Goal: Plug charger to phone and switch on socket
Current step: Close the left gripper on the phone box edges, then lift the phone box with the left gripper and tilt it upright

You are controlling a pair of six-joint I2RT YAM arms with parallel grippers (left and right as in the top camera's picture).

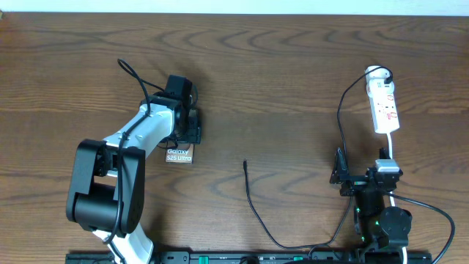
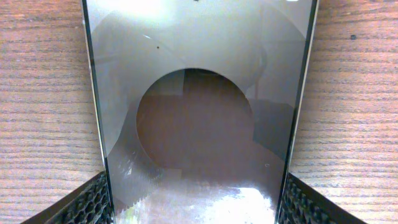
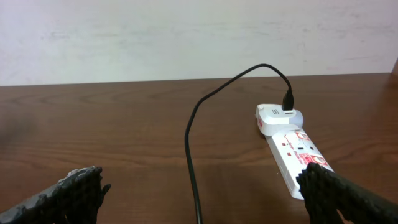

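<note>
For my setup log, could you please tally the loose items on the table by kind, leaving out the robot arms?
Smartphone: 1
Black charger cable: 1
White power strip: 1
Total: 3

Left arm (image 1: 143,132) reaches forward and to the right from its base, wrist pitched down. Left gripper (image 1: 189,126) points straight down. I see its 2 fingers (image 2: 87,204) set wide, 1 against each long edge of the phone (image 1: 179,155). Right arm (image 1: 381,213) sits folded by its base. Right gripper (image 3: 202,186) is roughly level, jaws fully apart, holding nothing.
</note>
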